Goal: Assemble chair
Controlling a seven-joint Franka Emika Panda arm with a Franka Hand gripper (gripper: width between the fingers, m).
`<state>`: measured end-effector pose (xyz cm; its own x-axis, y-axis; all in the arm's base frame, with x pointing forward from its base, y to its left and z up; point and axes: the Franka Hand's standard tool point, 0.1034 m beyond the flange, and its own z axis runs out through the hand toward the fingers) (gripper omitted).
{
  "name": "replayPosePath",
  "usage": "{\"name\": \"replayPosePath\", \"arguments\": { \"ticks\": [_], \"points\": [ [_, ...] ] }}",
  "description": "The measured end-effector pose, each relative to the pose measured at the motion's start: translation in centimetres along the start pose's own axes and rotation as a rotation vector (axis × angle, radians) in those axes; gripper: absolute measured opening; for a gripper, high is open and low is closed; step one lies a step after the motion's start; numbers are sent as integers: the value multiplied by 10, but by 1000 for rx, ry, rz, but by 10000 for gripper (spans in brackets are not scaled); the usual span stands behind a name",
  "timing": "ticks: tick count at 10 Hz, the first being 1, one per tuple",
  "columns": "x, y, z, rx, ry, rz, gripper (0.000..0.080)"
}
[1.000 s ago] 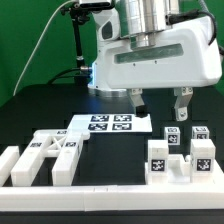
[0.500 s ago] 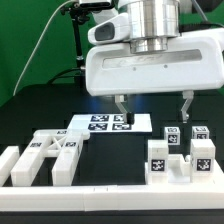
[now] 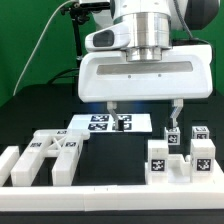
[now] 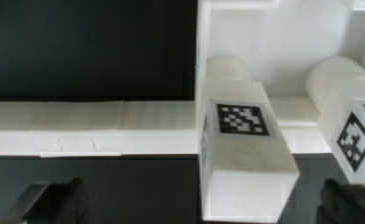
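The gripper (image 3: 144,111) hangs at frame centre over the marker board (image 3: 88,122), its fingers (image 3: 111,107) spread wide and holding nothing. The chair parts lie in two groups: flat pieces (image 3: 45,155) at lower left and tagged blocks (image 3: 180,155) at lower right. The wrist view shows two blocks (image 4: 245,140) close below. Two legs already stand joined to the seat, so assembly looks well under way, with the back still to join.

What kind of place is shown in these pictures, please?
Probably a robotics laboratory bench: a robot arm hangs over a black table, on which white tagged chair parts and a marker board lie.
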<state>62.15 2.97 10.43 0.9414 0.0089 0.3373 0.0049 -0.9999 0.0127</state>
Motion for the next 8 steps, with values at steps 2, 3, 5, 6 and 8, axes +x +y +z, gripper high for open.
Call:
{"name": "replayPosePath", "arguments": {
  "ticks": [2,3,5,6,8],
  "points": [
    [-18,29,8,-18,15,-58,649],
    [-25,32,19,-23,10,-68,649],
    [-35,29,37,-29,-5,-77,649],
    [-41,27,46,-30,-13,-76,649],
    [-44,13,52,-19,-21,-62,649]
  ]
}}
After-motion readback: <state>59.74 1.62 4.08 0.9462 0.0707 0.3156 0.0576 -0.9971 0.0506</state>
